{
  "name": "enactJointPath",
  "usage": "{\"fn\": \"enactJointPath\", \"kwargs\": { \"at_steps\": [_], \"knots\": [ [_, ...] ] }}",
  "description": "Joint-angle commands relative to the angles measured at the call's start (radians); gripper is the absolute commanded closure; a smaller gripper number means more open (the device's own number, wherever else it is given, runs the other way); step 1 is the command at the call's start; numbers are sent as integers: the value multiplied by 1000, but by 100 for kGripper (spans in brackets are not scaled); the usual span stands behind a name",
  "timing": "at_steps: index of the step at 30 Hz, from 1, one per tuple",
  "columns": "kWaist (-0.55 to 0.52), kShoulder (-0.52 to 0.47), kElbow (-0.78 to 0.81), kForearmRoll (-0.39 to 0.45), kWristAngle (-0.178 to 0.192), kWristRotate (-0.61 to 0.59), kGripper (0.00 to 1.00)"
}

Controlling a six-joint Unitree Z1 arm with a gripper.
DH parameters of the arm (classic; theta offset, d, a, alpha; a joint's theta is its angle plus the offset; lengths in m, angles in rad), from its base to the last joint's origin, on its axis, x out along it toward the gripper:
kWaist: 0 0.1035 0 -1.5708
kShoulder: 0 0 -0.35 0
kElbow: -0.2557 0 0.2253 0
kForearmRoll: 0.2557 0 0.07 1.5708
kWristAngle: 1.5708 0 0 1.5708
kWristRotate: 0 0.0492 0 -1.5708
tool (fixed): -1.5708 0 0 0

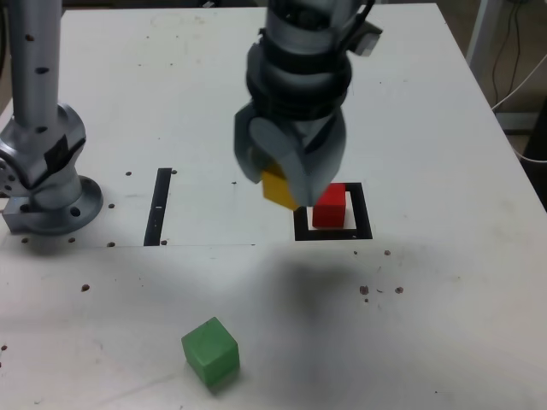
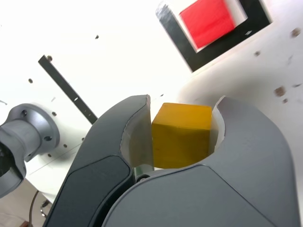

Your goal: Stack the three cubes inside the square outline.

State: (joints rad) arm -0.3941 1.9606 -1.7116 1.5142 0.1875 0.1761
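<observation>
My gripper (image 1: 286, 184) is shut on the yellow cube (image 1: 278, 186) and holds it in the air, just to the exterior view's left of the square outline (image 1: 363, 229). In the wrist view the yellow cube (image 2: 182, 135) sits clamped between both grey fingers. The red cube (image 1: 330, 206) rests inside the black square outline (image 2: 182, 45), seen from above as a red cube (image 2: 207, 21). The green cube (image 1: 210, 350) lies alone on the table near the front edge.
A narrow black strip (image 1: 159, 205) lies on the white table to the exterior view's left of the outline. The arm's grey base (image 1: 43, 171) stands at the far left. Small dark specks dot the table (image 1: 444, 325).
</observation>
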Motion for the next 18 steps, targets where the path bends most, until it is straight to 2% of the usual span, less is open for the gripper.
{"fn": "enactJointPath", "kwargs": {
  "at_steps": [1,18],
  "knots": [
    [25,17,-22,6,2,12,65],
    [124,85,-108,15,4,31,65]
  ]
}}
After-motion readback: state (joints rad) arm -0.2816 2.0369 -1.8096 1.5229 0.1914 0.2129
